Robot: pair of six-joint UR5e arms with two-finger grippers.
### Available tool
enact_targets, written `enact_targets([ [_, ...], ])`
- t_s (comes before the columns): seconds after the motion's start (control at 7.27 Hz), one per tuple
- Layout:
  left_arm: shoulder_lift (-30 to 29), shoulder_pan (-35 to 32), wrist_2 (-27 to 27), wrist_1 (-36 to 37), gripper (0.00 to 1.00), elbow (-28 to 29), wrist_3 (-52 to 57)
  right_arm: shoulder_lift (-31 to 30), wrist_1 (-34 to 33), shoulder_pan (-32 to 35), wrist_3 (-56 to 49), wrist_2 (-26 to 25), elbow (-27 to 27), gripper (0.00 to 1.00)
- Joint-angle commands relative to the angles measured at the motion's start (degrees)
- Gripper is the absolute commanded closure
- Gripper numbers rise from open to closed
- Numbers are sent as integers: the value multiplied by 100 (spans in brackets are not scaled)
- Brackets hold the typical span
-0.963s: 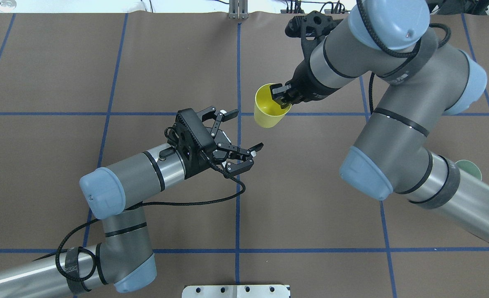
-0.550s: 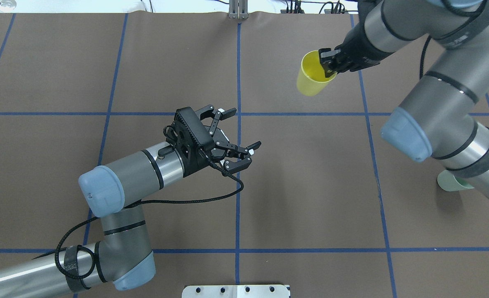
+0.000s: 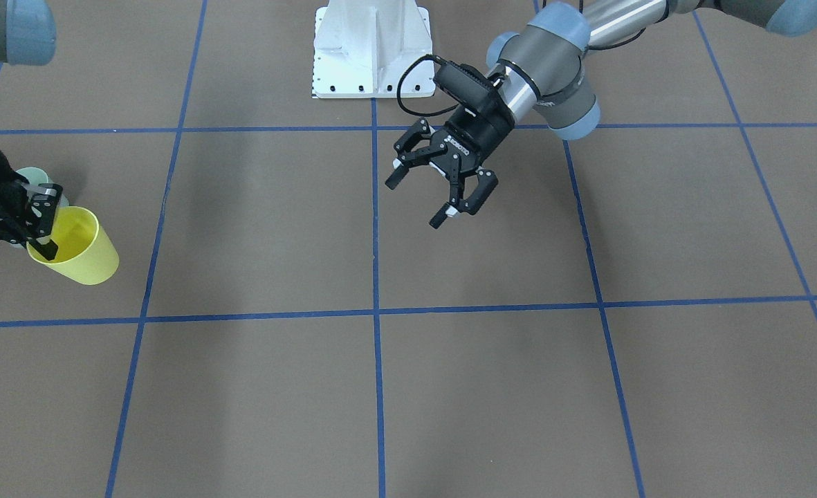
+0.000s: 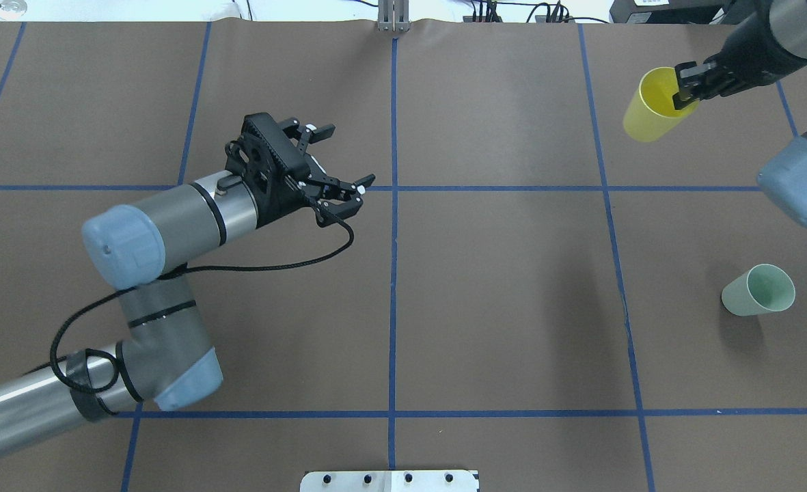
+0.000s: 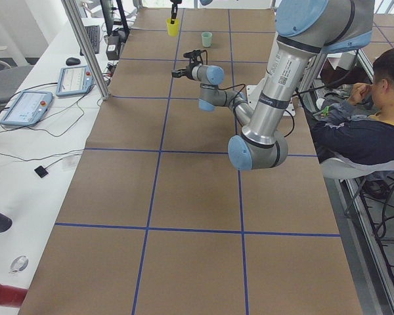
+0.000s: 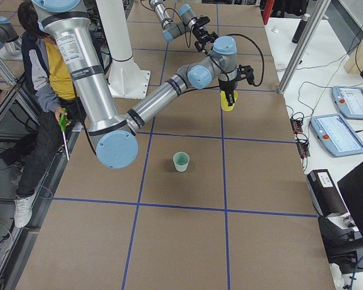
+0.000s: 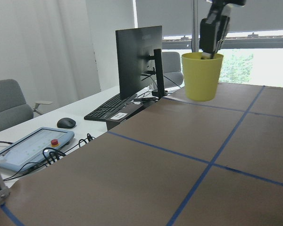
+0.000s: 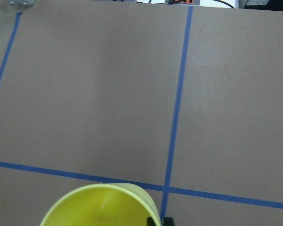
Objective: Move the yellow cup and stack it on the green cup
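The yellow cup (image 4: 651, 113) hangs in the air over the far right of the table, with my right gripper (image 4: 687, 92) shut on its rim, one finger inside the cup. It also shows in the front view (image 3: 79, 250) and the left wrist view (image 7: 202, 75). The green cup (image 4: 758, 290) stands upright on the table nearer the robot, well apart from the yellow cup. In the front view the green cup (image 3: 29, 176) is partly hidden behind the right gripper (image 3: 41, 223). My left gripper (image 4: 348, 154) is open and empty above the table's middle left.
The brown mat (image 4: 499, 287) carries a grid of blue tape lines. The robot's white base plate (image 3: 370, 48) sits at the near edge. A monitor (image 7: 139, 61) and keyboard stand on a desk beyond the far edge. A seated person (image 5: 368, 125) is beside the robot.
My right arm has carried the yellow cup from the table's middle to the far right and uncovered the green cup. My left arm, still open, has drawn back to the left and farther away.
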Motion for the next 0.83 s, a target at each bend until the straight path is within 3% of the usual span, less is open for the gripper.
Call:
enact_targets([
  [0.0, 27, -1604, -1619, 1689, 4, -22, 62, -696, 48, 356, -1017, 37, 18, 100],
  [0.28, 53, -3099, -3473, 3830, 1, 13, 1574, -1110, 57, 743, -1651, 517, 18, 100],
  [0.41, 210, -3707, -4240, 4826, 0, 4, 1618, -1347, 83, 884, -1880, 669, 123, 100],
  [0.69, 1128, -4736, -4476, 5187, 0, 4, 1680, -1909, 92, 964, -1891, 688, 483, 100],
])
